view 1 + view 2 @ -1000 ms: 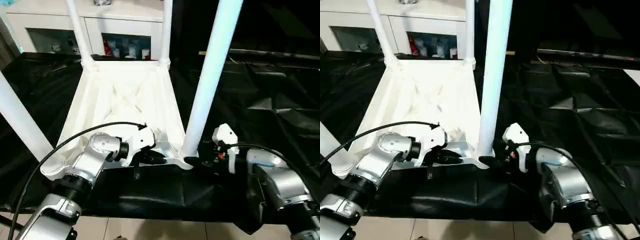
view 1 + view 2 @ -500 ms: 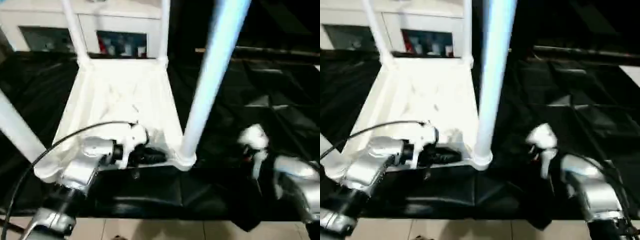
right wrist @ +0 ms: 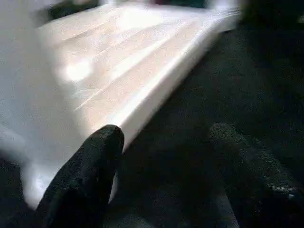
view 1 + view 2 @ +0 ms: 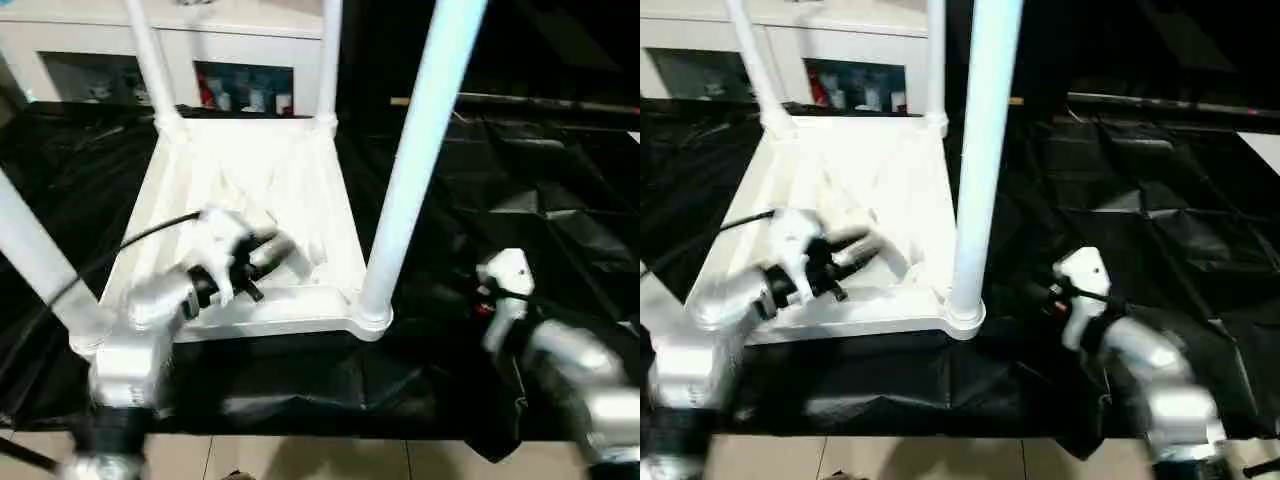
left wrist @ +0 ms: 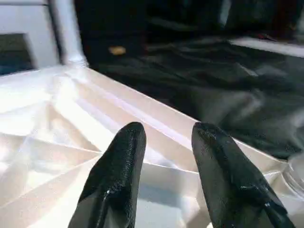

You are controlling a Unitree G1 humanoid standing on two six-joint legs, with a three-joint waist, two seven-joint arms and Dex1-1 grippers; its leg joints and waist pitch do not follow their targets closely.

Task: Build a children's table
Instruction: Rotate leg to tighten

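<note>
We see the tabletop (image 4: 250,190) upside down at frame centre-left on black sheeting (image 4: 520,200), long axis running away from us, four legs (image 4: 415,170) pointing up. Left gripper (image 5: 164,137) hovers over the ribbed underside, jaws parted and empty. Right gripper (image 3: 166,142) is wide open beside the tabletop edge, holding nothing.

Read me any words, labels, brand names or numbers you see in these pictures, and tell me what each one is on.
No text can be read anywhere.
Table and its legs: plain white, no print.
Items behind the cabinet's glass doors: any labels are too small and blurred to read.
Black sheet: no markings.
Robot's arms: no legible lettering.
</note>
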